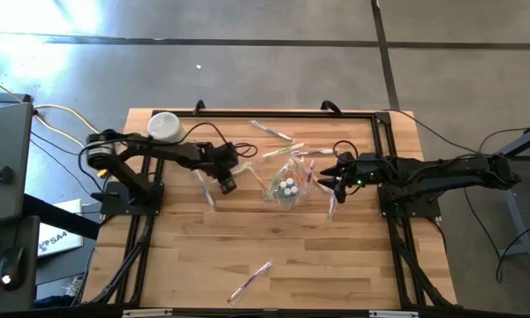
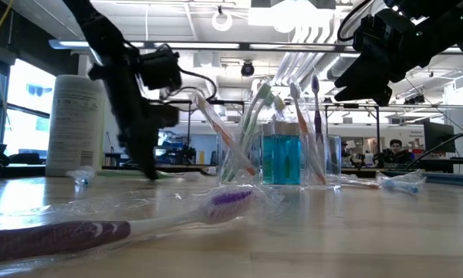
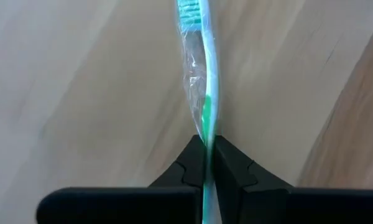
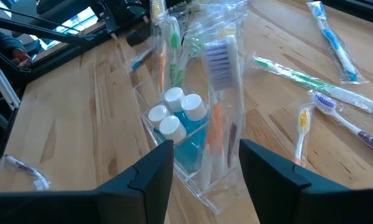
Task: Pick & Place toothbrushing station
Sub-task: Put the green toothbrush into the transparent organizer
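The toothbrushing station is a clear boxy holder in the middle of the table. It holds several toothbrushes and small blue bottles with white caps. My right gripper hovers open just right of the station, a finger on each side of its near end, raised above it in the low view. My left gripper stands left of the station, pointing steeply down, shut on a wrapped green-and-white toothbrush. My left gripper pinches the toothbrush's handle between its two fingertips, through the clear wrapper. The fingers come from above, slanting down. The brush runs straight out ahead of the fingers, its teal bristle head at the far end. Whether it is clear of the wood, I cannot tell.
A tall white tub stands at the far left. Loose wrapped toothbrushes lie at the back, left of my left gripper and near the front edge. Black frame rails run along the table's sides.
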Controlling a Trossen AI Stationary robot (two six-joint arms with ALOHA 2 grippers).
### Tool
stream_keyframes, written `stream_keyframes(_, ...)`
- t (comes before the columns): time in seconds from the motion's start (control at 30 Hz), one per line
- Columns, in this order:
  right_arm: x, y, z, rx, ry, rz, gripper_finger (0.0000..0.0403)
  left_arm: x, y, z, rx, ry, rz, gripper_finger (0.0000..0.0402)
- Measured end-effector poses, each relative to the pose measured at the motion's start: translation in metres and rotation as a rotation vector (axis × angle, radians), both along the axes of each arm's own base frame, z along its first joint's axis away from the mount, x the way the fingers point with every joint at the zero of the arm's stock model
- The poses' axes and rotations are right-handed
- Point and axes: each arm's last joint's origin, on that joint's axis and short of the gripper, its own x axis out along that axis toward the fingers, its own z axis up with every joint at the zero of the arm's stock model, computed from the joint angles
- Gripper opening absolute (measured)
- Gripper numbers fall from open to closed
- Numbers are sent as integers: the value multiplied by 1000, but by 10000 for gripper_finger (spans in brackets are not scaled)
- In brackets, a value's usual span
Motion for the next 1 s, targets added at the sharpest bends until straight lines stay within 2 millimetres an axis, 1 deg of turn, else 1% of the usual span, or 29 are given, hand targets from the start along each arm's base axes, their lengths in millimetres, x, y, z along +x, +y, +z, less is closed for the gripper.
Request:
stream_keyframes(0.07, 0, 0, 0, 0, 0, 0, 175, -9, -2, 11, 24, 23, 10, 6)
stream_keyframes(0.23, 0, 0, 0, 0, 0, 0, 175, -30, -6, 47, 108, -18, 95, 6)
stream_keyframes(0.4, 0, 0, 0, 0, 0, 0, 175, -43, -23, 85, 190, -199, 94, 6)
stream_keyframes(0.47, 0, 0, 0, 1, -1, 0, 175, -50, -32, 99, 219, -270, 128, 6)
stream_keyframes(0.57, 0, 0, 1, 1, -6, -1, 175, -64, -44, 119, 278, -390, 226, 5)
stream_keyframes(0.7, 1, 0, 1, 2, -16, -2, 175, -79, -62, 144, 400, -549, 240, 5)
stream_keyframes(0.77, 1, 0, 2, 2, -20, -2, 175, -80, -73, 155, 436, -638, 183, 5)
stream_keyframes(0.83, 1, 0, 2, 0, -28, -1, 175, -77, -84, 166, 456, -742, 101, 5)
stream_keyframes(0.9, 2, 0, 4, 2, -50, 7, 175, -71, -99, 176, 442, -853, -35, 5)
stream_keyframes(1.0, 4, 3, 8, 12, -95, 63, 175, -55, -123, 189, 395, -1067, -282, 6)
